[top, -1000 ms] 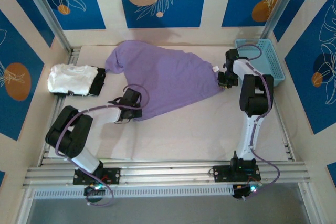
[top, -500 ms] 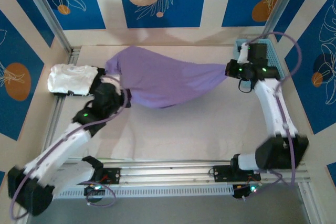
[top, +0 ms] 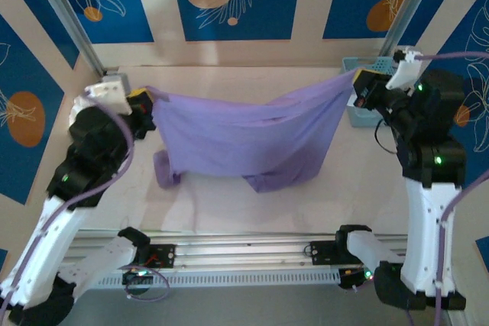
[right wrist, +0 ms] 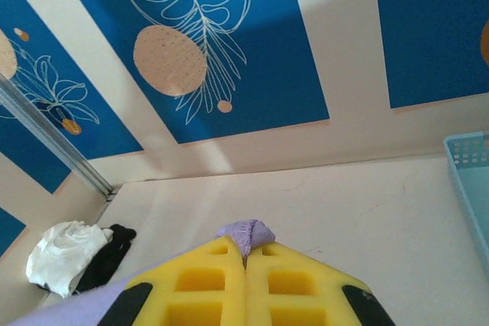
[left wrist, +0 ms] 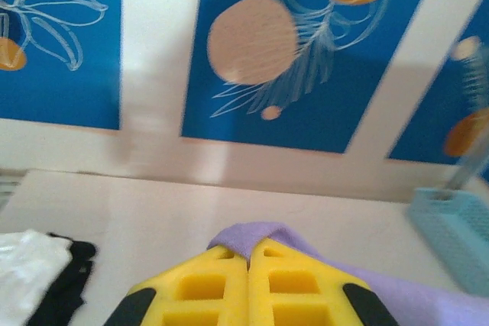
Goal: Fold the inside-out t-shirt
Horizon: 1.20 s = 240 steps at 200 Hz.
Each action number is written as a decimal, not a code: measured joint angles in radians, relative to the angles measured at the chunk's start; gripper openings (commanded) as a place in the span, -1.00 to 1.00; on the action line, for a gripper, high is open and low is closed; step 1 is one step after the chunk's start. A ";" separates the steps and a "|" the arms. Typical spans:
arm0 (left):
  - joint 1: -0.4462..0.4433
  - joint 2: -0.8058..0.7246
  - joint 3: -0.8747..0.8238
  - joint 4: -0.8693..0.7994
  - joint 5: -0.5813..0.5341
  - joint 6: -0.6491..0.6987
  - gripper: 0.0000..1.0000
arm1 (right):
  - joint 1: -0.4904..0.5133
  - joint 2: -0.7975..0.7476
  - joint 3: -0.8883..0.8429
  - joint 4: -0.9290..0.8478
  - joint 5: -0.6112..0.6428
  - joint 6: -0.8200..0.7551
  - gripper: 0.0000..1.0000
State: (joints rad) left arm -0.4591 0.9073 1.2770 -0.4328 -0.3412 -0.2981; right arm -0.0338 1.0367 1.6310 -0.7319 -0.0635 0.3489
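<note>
Lavender t-shirt (top: 237, 139), one, in left gripper (left wrist: 248, 253) and right gripper (right wrist: 245, 256).

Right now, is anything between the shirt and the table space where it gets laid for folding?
Nothing visible. The left gripper and right gripper are shut on the shirt, holding it spread over the table. The white garment and black garment lie off to the left, the basket at the right edge.
</note>
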 measured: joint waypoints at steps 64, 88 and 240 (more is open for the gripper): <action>0.263 0.643 0.632 0.018 0.156 0.002 -1.00 | -0.014 0.476 0.303 0.248 -0.025 0.098 -1.00; 0.263 0.678 0.851 0.014 0.186 0.029 -1.00 | -0.014 0.504 0.414 0.314 -0.028 0.124 -1.00; 0.093 -0.249 -0.701 0.072 0.469 -0.179 -1.00 | 0.050 0.111 -0.579 0.259 -0.104 0.108 -1.00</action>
State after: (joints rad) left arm -0.3664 0.6579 0.5762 -0.3603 0.1276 -0.4770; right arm 0.0162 1.1473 1.0523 -0.4728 -0.1673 0.4564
